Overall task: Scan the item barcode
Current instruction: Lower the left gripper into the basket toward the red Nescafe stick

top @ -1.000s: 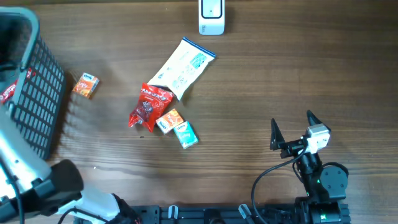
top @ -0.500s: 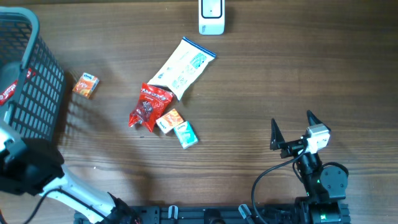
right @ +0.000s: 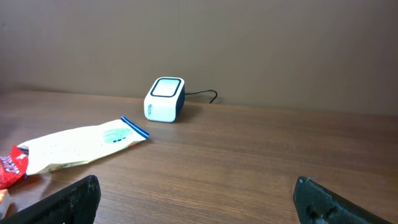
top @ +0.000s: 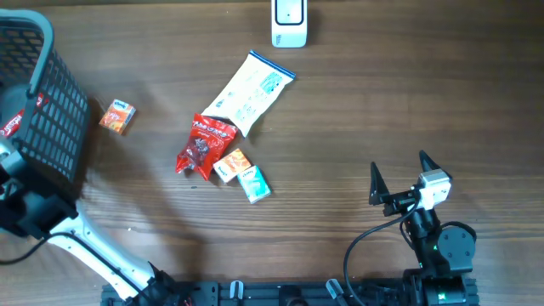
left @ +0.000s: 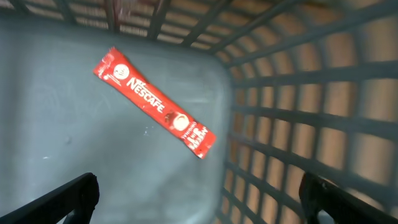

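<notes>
The white barcode scanner [top: 289,23] stands at the table's far edge, also seen in the right wrist view as the scanner [right: 165,99]. A white pouch [top: 251,92], a red snack bag [top: 202,144], an orange box [top: 231,164] and a teal box [top: 254,184] lie mid-table. Another small orange box [top: 117,116] lies beside the basket [top: 59,127]. My left gripper [left: 198,183] hangs open inside the basket, above a red Nescafe stick [left: 154,102] on its floor. My right gripper [top: 399,161] rests open at the near right, holding nothing.
The dark mesh basket wall [left: 298,118] rises close to the right of my left fingers. The left arm [top: 38,208] covers the basket's near corner. A cable [right: 205,94] runs from the scanner's back. Bare wood lies between the right gripper [right: 196,182] and the pouch [right: 81,146].
The left arm has swung left and farther over the basket. The right arm and the items on the table have not moved.
</notes>
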`<control>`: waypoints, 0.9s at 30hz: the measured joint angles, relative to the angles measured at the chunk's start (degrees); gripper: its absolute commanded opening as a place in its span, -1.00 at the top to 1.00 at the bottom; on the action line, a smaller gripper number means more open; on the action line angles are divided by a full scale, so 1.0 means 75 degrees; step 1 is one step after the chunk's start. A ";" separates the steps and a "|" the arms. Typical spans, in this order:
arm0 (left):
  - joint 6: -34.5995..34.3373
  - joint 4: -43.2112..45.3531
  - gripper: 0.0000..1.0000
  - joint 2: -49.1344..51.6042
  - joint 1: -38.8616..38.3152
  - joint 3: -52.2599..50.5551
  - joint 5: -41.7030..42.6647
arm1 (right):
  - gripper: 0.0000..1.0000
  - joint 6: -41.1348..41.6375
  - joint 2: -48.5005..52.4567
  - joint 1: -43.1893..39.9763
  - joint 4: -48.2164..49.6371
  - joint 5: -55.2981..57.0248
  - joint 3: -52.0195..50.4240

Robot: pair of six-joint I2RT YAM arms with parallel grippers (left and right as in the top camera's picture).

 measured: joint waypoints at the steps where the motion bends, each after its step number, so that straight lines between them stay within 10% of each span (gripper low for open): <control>1: -0.0055 0.0035 -0.95 0.0163 0.0000 0.0000 -0.0009 | -1.00 0.0000 0.0000 0.0000 0.0000 0.0000 0.0000; 27: -0.0985 0.0402 -1.00 0.1818 0.0000 0.0000 -0.0583 | -0.99 0.0000 0.0000 0.0000 0.0000 0.0000 0.0000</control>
